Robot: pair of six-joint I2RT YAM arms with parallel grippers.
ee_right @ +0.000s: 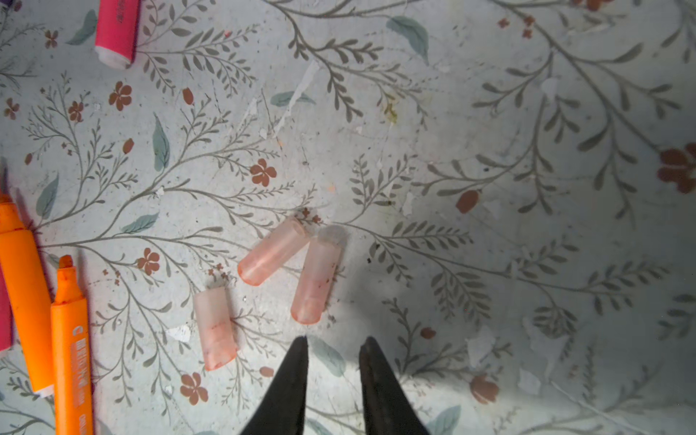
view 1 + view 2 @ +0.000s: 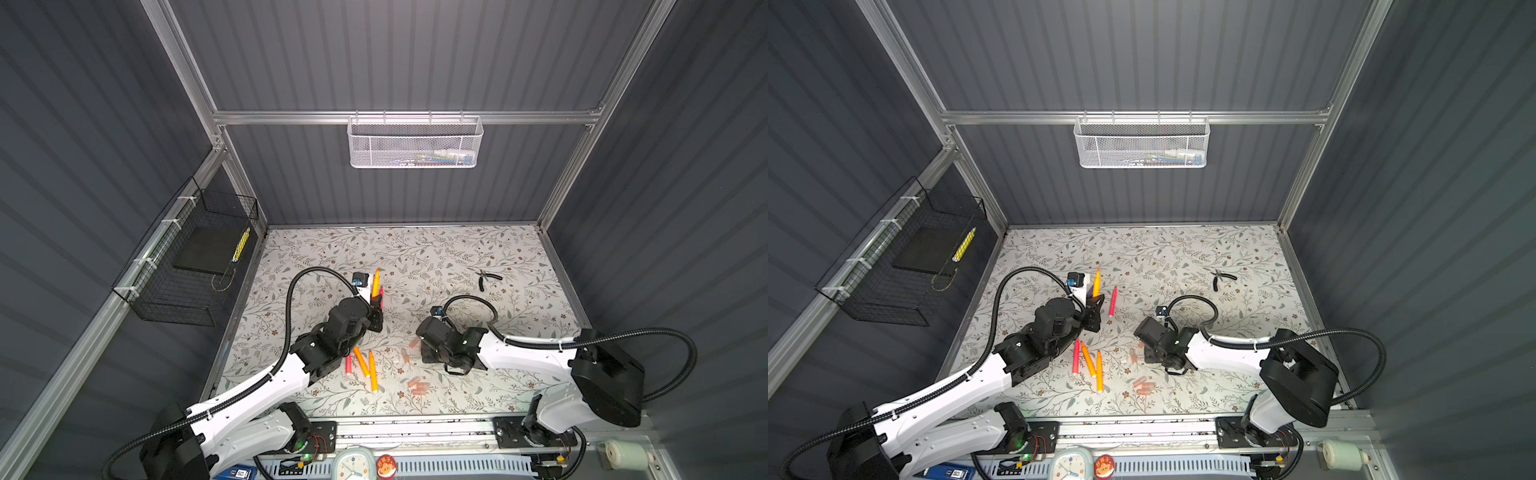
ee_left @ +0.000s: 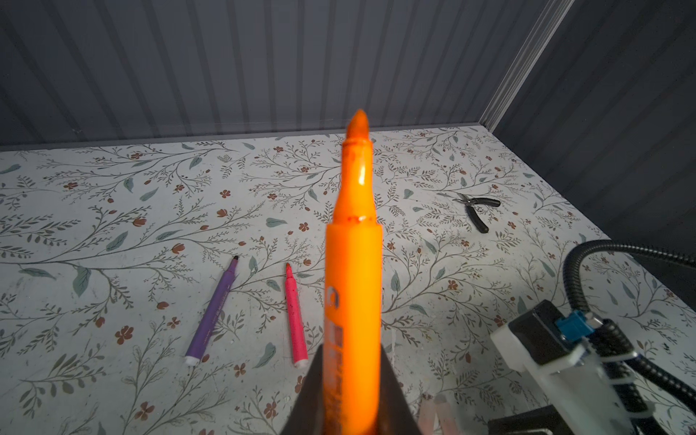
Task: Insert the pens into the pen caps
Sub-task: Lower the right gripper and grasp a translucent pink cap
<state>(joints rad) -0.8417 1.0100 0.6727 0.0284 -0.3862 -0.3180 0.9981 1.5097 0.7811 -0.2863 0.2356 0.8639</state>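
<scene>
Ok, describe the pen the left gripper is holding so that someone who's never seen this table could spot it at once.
On the floral table, find the left gripper left of centre. It is shut on an orange pen, bare tip aimed at the back wall. The two other orange pens lie flat nearer the front edge; only this one is gripped.

Both top views, set high, overlook the same table [image 2: 457,257]; wrist views sit close

Robotics lab test cell: aluminium frame [image 2: 407,117], grey ribbed wall panels [image 2: 395,54], two white arms [image 2: 257,386] mounted on front rail [image 2: 415,428], white mesh basket [image 2: 411,145], black wire basket [image 2: 187,266], floral-covered desk [image 2: 436,257].
</scene>
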